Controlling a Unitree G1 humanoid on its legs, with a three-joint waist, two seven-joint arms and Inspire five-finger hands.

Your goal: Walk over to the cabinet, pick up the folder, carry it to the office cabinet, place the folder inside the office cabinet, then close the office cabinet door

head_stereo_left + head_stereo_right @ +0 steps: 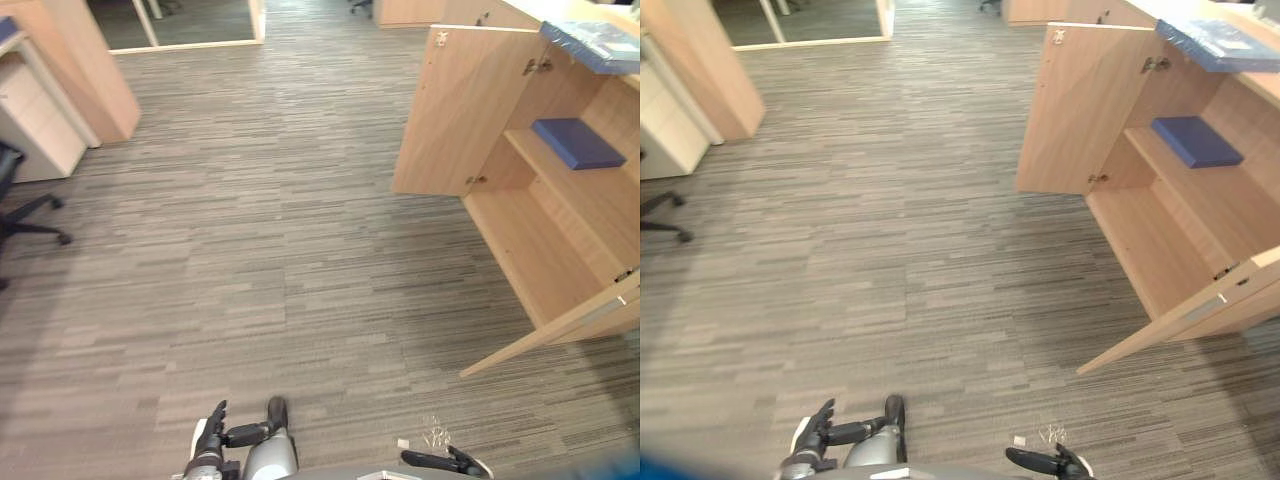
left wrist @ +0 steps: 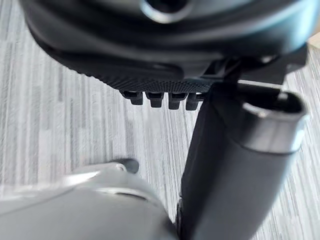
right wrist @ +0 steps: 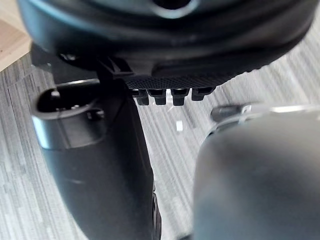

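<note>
Hanging empty with fingers relaxed, left hand (image 1: 213, 437) and right hand (image 1: 450, 462) could clip the near cabinet door (image 1: 578, 318) approaching the blue folder (image 1: 577, 142) on its shelf (image 1: 545, 170).

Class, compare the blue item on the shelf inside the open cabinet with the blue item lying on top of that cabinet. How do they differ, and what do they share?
Place: the shelf item lies inside the open cabinet; the top item lies on the cabinet's top.
Colour: the shelf item is a dark, even blue; the top item is paler.
Surface: the shelf item looks matt; the top item shows glossy reflections.
Shared: both are blue, thin and lie flat.
</note>
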